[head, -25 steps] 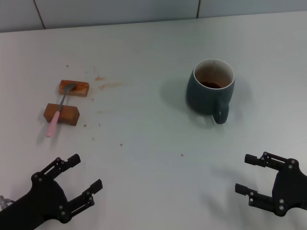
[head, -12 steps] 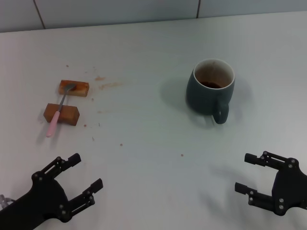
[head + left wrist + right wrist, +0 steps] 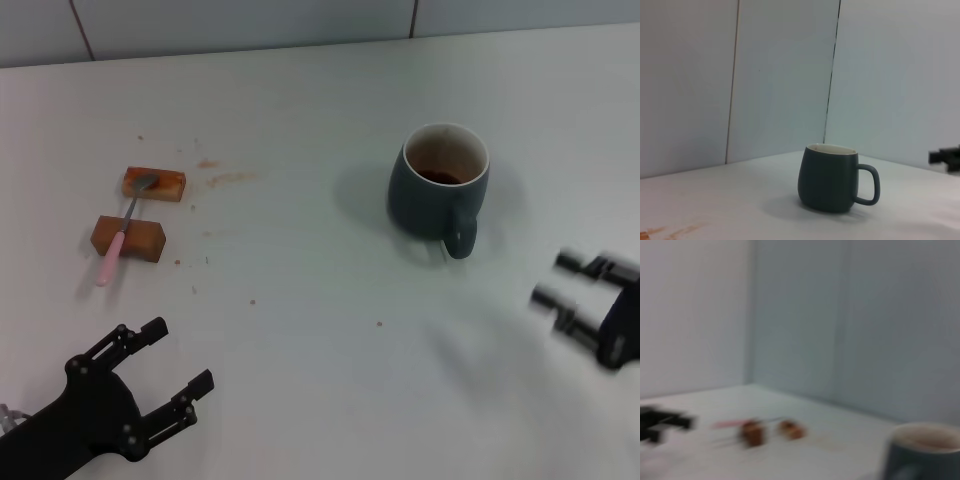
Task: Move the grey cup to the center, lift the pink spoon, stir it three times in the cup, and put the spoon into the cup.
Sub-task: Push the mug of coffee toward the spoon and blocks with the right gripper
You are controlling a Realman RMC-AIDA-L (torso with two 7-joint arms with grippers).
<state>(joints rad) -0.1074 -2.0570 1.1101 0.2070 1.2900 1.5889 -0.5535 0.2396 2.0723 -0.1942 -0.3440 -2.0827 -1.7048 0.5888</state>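
Left gripper (image 3: 165, 378) parked low at near left, fingers spread; right gripper (image 3: 563, 283) at right edge, fingers apart.

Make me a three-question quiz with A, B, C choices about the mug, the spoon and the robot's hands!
1. Where does the small pink-handled metal spoon lie?
A. inside the mug
B. across two brown wooden blocks
C. in a gripper

2. How many brown blocks are there?
A. one
B. two
C. four

3. How is the dark grey ceramic mug?
A. upright on the white table
B. tipped over
C. held up in the air

Answers:
1 B, it bridges both blocks.
2 B, two show by the spoon.
3 A, it stands alone, with the open left gripper and closing right gripper apart from it.
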